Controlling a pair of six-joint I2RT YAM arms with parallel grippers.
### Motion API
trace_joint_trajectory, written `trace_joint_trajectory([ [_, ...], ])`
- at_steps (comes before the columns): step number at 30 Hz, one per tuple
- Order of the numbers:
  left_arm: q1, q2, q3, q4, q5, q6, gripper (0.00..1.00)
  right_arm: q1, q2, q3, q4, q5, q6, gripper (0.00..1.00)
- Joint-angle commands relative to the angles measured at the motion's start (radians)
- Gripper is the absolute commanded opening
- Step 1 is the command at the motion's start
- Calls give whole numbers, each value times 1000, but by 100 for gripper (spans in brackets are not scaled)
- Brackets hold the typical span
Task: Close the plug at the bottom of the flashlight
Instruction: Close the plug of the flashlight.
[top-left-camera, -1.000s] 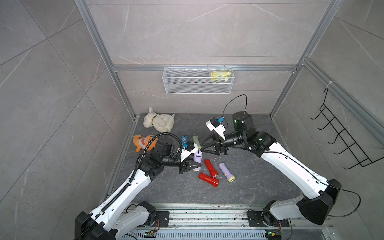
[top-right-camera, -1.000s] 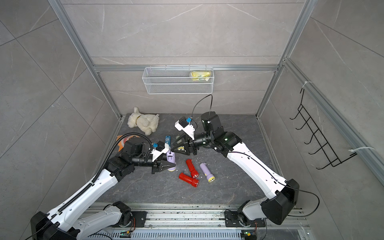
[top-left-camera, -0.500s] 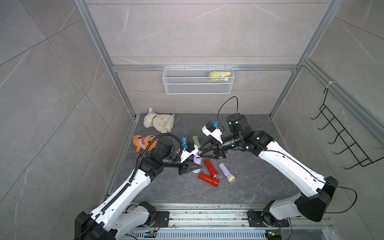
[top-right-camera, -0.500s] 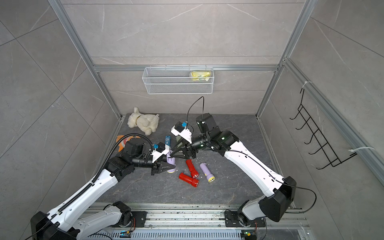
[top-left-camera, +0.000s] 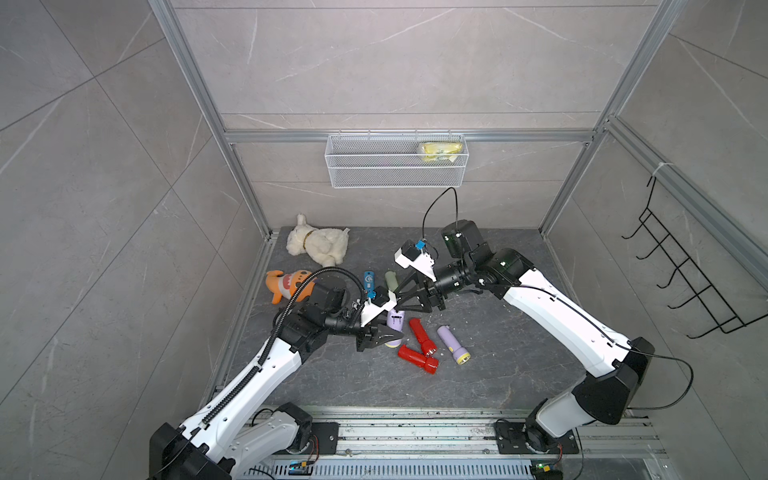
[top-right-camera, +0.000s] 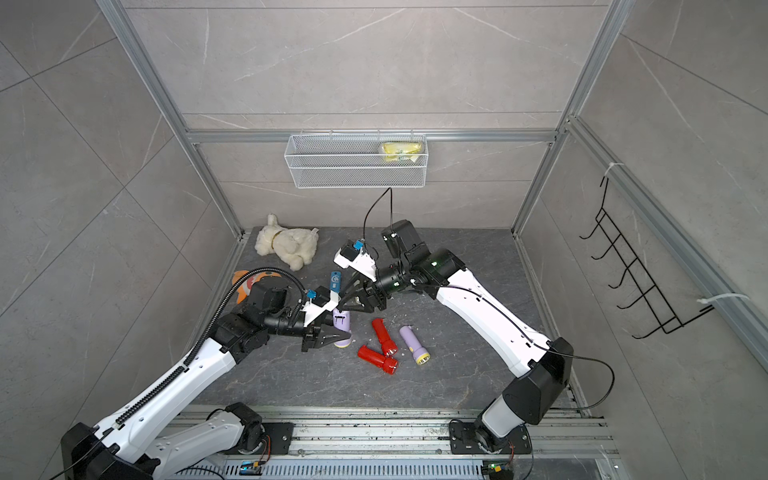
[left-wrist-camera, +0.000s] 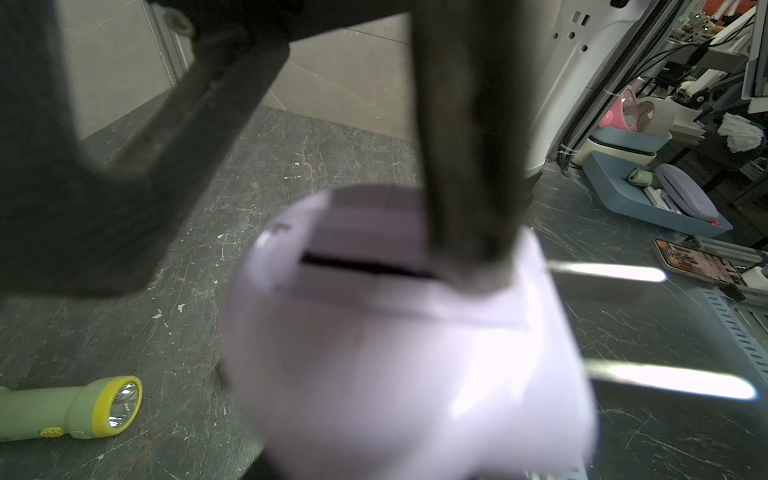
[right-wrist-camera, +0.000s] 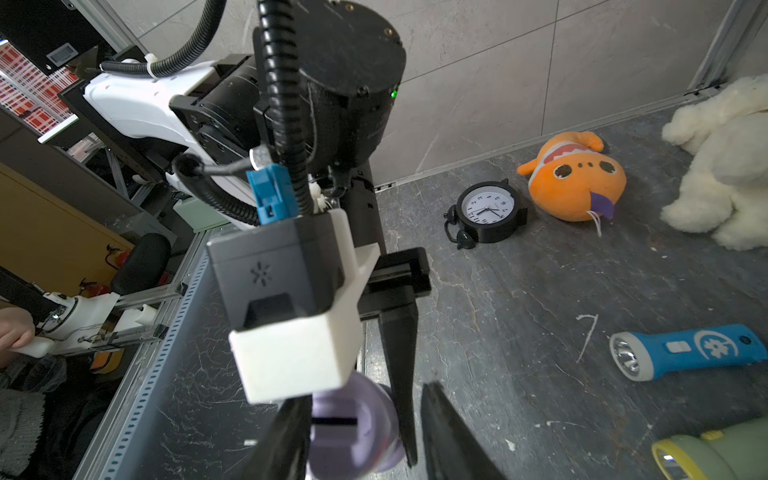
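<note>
Moved: right gripper (top-left-camera: 398, 304) has come in toward the held flashlight (top-left-camera: 395, 323) over the last second and its tips now reach it; left gripper (top-left-camera: 384, 333) has stayed where it was.
Landmark: held flashlight, lilac, nearly upright with its bottom end up, seen in both top views (top-right-camera: 343, 326).
Left gripper: clamped on the held flashlight's body; the right wrist view shows one of its fingers (right-wrist-camera: 401, 365) flat against the side.
Right gripper: jaws stand apart. In the left wrist view one finger (left-wrist-camera: 465, 166) touches the held flashlight's bottom end, and the other stands clear to one side.
Plug: a dark slot (left-wrist-camera: 365, 266) crosses the bottom end. The view is blurred, so I cannot tell whether the plug sits flush.
Red flashlights (top-left-camera: 420, 347): two, lying just beside the held flashlight, heads close together.
Second lilac flashlight (top-left-camera: 453, 345): lying on the far side of the red pair from the held flashlight.
Blue flashlight (top-left-camera: 368, 281): lying near the held flashlight, toward the back wall.
Green flashlight (left-wrist-camera: 62, 409): next to the blue one, partly hidden under the right gripper in both top views.
Orange plush (top-left-camera: 284, 284): well apart from the held flashlight, near the side wall.
White plush (top-left-camera: 318, 246): farther back still.
Alarm clock (right-wrist-camera: 488, 212): beside the orange plush.
</note>
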Motion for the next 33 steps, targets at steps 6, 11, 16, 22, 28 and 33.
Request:
trace_joint_trajectory([
  [6, 8, -7, 53, 1, 42, 31, 0, 6, 4, 27, -120, -72, -92, 49],
  [11, 8, -5, 54, -4, 39, 31, 0, 8, 5, 28, -130, -48, -93, 49],
  [16, 8, 6, 62, -19, 48, 35, 0, 8, 6, 45, -112, -58, -83, 48],
  [22, 9, 16, 66, -27, 47, 41, 0, 9, 43, 107, -145, -68, -77, 49],
  [28, 8, 17, 67, -32, 43, 44, 0, 27, 62, 114, -187, -64, -104, 50],
  [33, 8, 5, 65, -31, 41, 45, 0, 35, 73, 108, -200, -38, -116, 48],
])
